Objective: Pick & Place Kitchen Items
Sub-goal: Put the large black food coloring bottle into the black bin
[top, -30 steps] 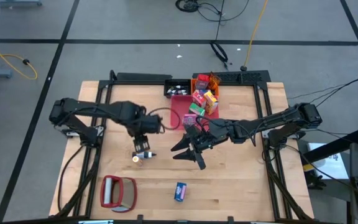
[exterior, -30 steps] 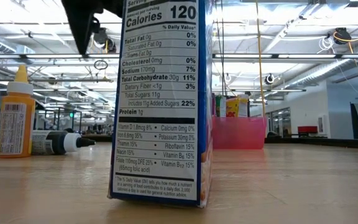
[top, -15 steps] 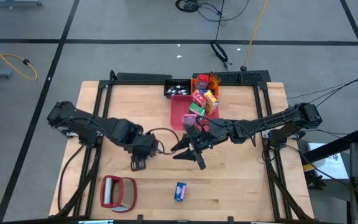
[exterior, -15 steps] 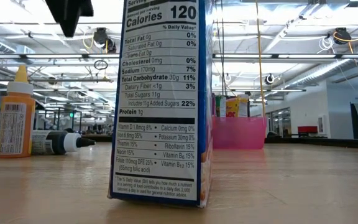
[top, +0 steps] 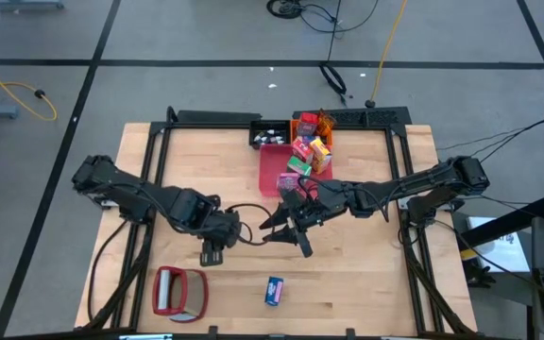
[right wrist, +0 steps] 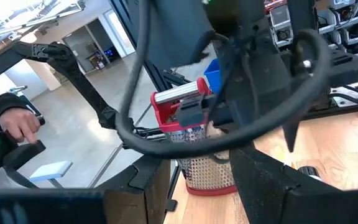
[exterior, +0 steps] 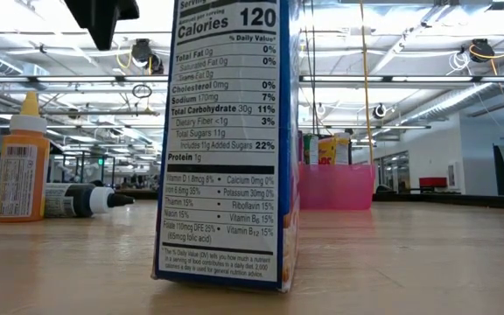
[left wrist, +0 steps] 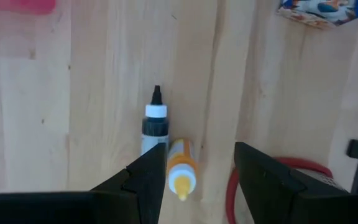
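From above, we are seeing the left gripper (top: 212, 253) hanging over mid-table, the right gripper (top: 286, 231) waiting beside the red tray (top: 270, 168). Low view: the yellow bottle (exterior: 21, 162) is standing, the dark bottle (exterior: 77, 199) lying. Left wrist: fingers (left wrist: 143, 180) are spread, empty, the yellow bottle seen between them. We are judging this the approach; next, descending and pinching one. Right wrist: fingers parted, empty.

Light wooden plank table (top: 366, 283) with a black frame along its edges. Directly on it: a small blue carton (top: 273, 291) standing near the front edge; a red-rimmed mesh basket beside it; a yellow-orange squeeze bottle (left wrist: 181, 168) and a white-and-black bottle (left wrist: 155, 124) touching, under the left gripper (left wrist: 197, 180); a pink tray (top: 274, 170) of groceries behind the right gripper (top: 286, 231).
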